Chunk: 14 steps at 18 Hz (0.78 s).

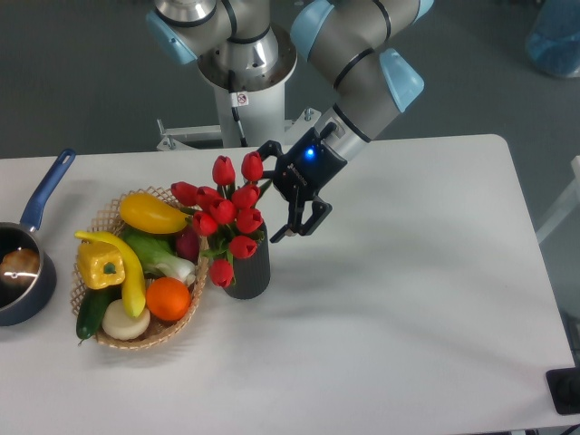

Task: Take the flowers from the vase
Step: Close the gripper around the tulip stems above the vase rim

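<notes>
The flowers, a bunch of red closed tulips with green stems, stand in the dark ribbed vase just right of the basket. My gripper is right of the blooms, tilted down toward them, at bloom height. Its black fingers are spread apart and hold nothing. One finger lies close to the rightmost blooms; I cannot tell if it touches them.
A wicker basket with a yellow squash, banana, yellow pepper, orange, onion, cucumber and greens stands left of the vase, touching it or nearly so. A blue-handled saucepan sits at the table's left edge. The robot base is behind.
</notes>
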{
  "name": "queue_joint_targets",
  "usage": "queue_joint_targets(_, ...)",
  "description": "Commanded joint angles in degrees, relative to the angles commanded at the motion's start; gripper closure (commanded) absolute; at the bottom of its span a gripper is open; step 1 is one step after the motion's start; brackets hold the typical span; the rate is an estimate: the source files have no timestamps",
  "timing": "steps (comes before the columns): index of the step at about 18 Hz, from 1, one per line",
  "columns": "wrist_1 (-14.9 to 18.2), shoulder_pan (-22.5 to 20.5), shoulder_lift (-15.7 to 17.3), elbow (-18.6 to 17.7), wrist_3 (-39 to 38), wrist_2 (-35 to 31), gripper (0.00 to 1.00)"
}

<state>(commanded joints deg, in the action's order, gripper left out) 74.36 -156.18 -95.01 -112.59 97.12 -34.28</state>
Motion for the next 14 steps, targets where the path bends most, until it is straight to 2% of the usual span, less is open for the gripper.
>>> queue_joint_targets(4, 0.0, 0.1, 0.3, -0.1, -0.2, 1.4, 0.0)
queue_joint_targets(5, 0.0, 0.1, 0.3, -0.1, -0.2, 1.6, 0.05)
queue_joint_targets(6, 0.0, 0.1, 0.3, -0.1, -0.2, 2.1, 0.12)
queue_joint_targets(8, 0.0, 0.1, 0.3, -0.1, -0.4, 2.5, 0.35)
queue_joint_targets(10, 0.0, 0.1, 0.3, -0.1, -0.4, 2.6, 0.51)
queue_joint_targets(14, 0.2, 0.0, 0.4, -0.1, -0.5, 2.6, 0.69)
